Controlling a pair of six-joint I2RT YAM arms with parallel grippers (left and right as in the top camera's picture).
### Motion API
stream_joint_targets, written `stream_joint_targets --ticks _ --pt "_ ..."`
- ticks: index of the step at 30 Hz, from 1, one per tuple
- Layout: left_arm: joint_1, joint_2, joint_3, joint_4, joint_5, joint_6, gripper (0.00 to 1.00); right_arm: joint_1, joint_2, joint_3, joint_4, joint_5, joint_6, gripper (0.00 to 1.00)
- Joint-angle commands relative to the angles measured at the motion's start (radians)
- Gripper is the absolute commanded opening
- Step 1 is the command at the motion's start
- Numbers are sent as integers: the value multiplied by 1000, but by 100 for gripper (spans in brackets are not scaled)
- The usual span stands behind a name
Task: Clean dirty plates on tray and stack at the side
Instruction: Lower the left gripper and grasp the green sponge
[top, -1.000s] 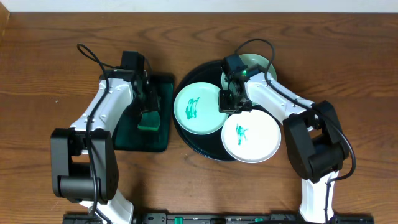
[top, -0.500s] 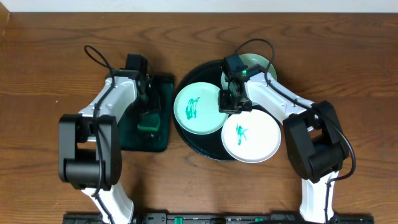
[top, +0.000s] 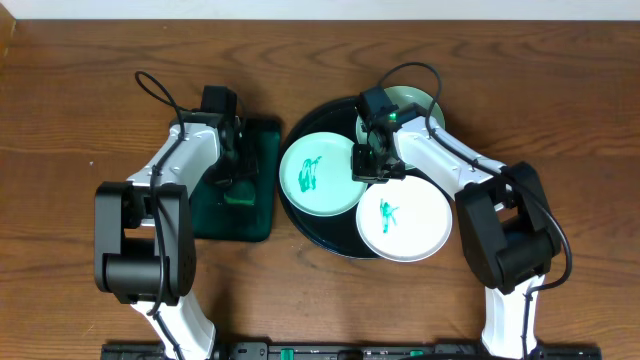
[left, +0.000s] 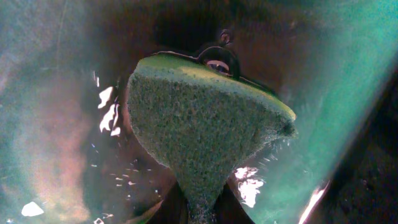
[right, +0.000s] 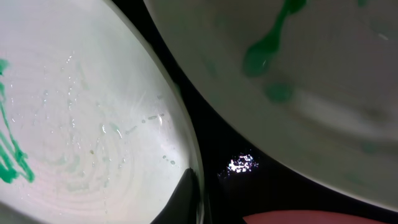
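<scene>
**Step in hand: sponge pickup.** The left pincer (top: 236, 178) is pressed together on the green sponge (left: 199, 130), which lies in the dark green rectangular tray (top: 258, 228) at centre left of the overhead view. Raise the sponge straight up until it clears the tray wall. It looks soft where it is pinched, so check that it does not slip.

The right pincer (top: 373, 165) appears to pinch the right rim of the left plate (top: 318, 175) on the round black tray (top: 300, 228) at centre. Steady that plate while its teal smear is wiped.

A second plate (top: 405, 220) lies lower right and a third plate (top: 412, 100) upper right. Stack cleaned plates on the bare surface (top: 560, 120).

No brand, label or writing is legible.
</scene>
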Motion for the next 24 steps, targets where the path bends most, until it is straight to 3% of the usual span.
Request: stream_joint_targets --ticks 1,7,12,19,24 --pt "3 -53 16 -3 3 5 7 21 26 -12 -27 -23 -26 1" --pt "-21 -241 16 -22 -29 29 7 21 26 -12 -27 -23 -26 1" --pt "-67 -364 16 -18 -206 29 7 21 26 -12 -27 -23 -26 1" --pt "-138 -401 15 74 -410 29 7 21 26 -12 -36 -23 -32 1" --pt "-164 -401 16 154 -435 28 7 21 26 -12 -46 -23 -49 1"
